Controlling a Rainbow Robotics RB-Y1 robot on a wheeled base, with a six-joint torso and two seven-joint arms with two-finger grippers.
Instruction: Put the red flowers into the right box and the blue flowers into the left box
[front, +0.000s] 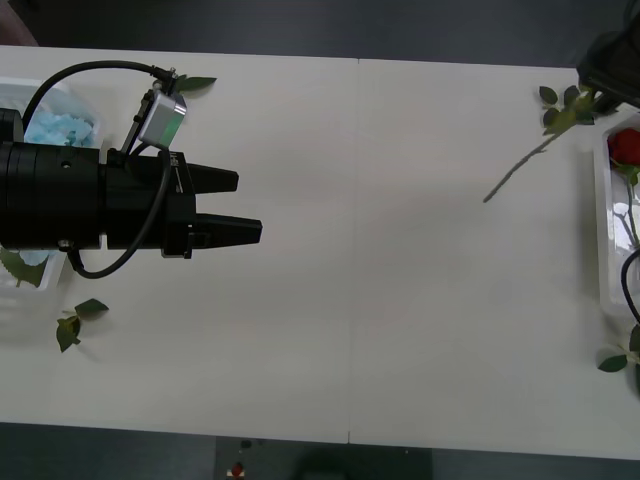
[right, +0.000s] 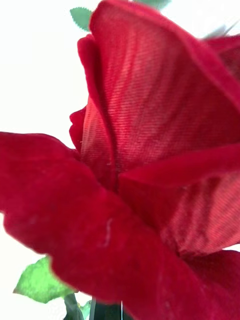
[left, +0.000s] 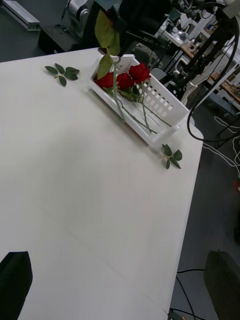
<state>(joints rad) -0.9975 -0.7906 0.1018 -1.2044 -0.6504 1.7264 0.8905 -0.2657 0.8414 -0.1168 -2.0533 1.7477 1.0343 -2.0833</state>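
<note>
The right box (front: 603, 225) sits at the table's far right edge, and in the left wrist view the right box (left: 165, 107) holds red flowers (left: 124, 80). One red bloom (front: 625, 148) shows inside it from the front. My right gripper (front: 608, 75) hangs over the box's far end, shut on a red flower whose stem (front: 528, 160) slants out over the table. Its bloom (right: 130, 165) sits right against the wrist camera. The left box (front: 20, 100) at the far left holds blue flowers (front: 62, 122). My left gripper (front: 245, 206) is open beside it, holding nothing.
Loose green leaves lie on the table: one sprig (front: 75, 325) near the left box, one leaf (front: 195, 83) behind the left arm, another sprig (front: 615, 362) by the right box's near end. The table's edge (left: 192, 190) drops to a cluttered floor.
</note>
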